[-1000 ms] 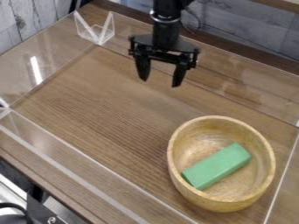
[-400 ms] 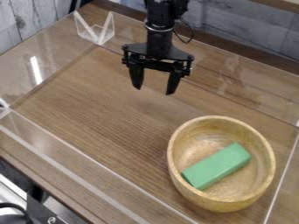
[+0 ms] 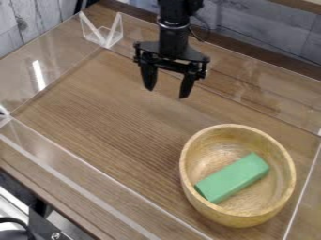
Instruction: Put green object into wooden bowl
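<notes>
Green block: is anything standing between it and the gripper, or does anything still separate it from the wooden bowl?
Only the near rim of the wooden bowl rises between the open gripper and the green block. The block already lies inside the bowl.

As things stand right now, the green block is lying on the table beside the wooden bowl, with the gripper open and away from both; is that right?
Not quite: the camera view shows the green block inside the wooden bowl. The gripper is indeed open and away from both.
</notes>
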`<state>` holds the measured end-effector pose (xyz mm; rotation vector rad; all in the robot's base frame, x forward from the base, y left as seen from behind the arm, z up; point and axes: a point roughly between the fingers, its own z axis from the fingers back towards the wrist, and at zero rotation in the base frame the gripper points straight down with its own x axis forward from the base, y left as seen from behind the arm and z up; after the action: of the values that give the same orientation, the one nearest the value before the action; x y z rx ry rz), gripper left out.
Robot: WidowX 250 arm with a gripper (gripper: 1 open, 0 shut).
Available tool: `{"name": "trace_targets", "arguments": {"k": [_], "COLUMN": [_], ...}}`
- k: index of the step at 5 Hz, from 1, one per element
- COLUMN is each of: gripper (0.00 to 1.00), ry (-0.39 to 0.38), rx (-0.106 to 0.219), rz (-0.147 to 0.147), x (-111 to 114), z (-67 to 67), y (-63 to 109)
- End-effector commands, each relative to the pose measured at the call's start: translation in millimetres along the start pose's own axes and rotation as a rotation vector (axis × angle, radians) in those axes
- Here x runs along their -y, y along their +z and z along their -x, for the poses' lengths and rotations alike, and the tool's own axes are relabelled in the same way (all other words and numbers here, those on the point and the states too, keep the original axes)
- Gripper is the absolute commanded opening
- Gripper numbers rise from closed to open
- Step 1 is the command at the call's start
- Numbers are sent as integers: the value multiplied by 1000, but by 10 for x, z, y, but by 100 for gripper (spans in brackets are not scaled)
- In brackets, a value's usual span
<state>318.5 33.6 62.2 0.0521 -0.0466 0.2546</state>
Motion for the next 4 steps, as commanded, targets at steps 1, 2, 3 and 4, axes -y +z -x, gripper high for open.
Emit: {"name": "trace_targets", "arguments": {"k": [1, 2, 3, 4], "gripper": [100, 100, 100, 100], "ry": [-2, 4, 63, 114], "rx": [36, 22, 15, 10], "rz": [1, -4, -4, -7], "x": [-30, -86, -112, -123], "z": [-39, 28, 5, -13], "y": [118, 103, -57, -205]}}
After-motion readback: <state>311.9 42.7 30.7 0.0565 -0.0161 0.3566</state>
